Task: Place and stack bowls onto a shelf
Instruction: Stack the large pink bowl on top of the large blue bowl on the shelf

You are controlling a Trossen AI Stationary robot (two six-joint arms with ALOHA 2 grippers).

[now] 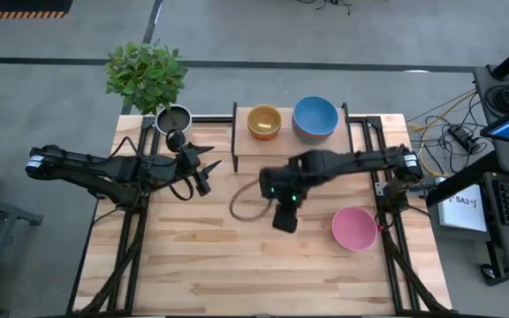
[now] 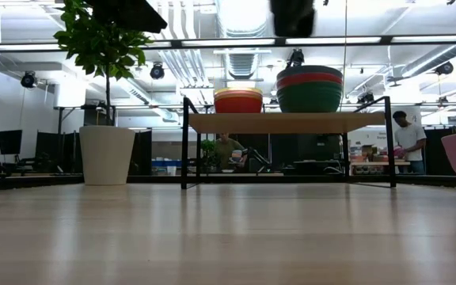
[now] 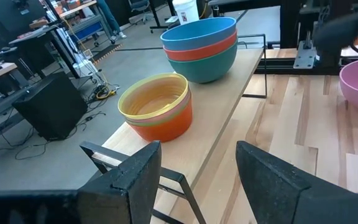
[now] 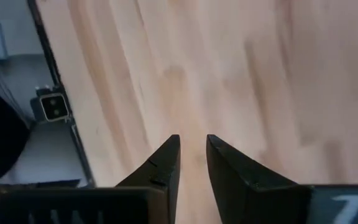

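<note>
Pink bowl (image 1: 354, 228) is seen on the desk (image 1: 193, 274), right of the right gripper (image 4: 192, 144), whose fingers are slightly parted and empty over bare wood. Two bowl stacks (image 3: 179, 81) are set on the shelf (image 2: 287, 121). Left gripper (image 3: 197, 171) is held half open, empty, facing the shelf.

On the shelf (image 1: 288, 132), a light-wood board on thin black legs, a blue-over-red-over-teal stack of large bowls (image 3: 202, 46) sits upright toward one end, beside a stack of small bowls (image 3: 157, 106), yellow topmost over orange, while the pink bowl (image 1: 354, 228) stands upright on the tabletop, well apart from the shelf
</note>
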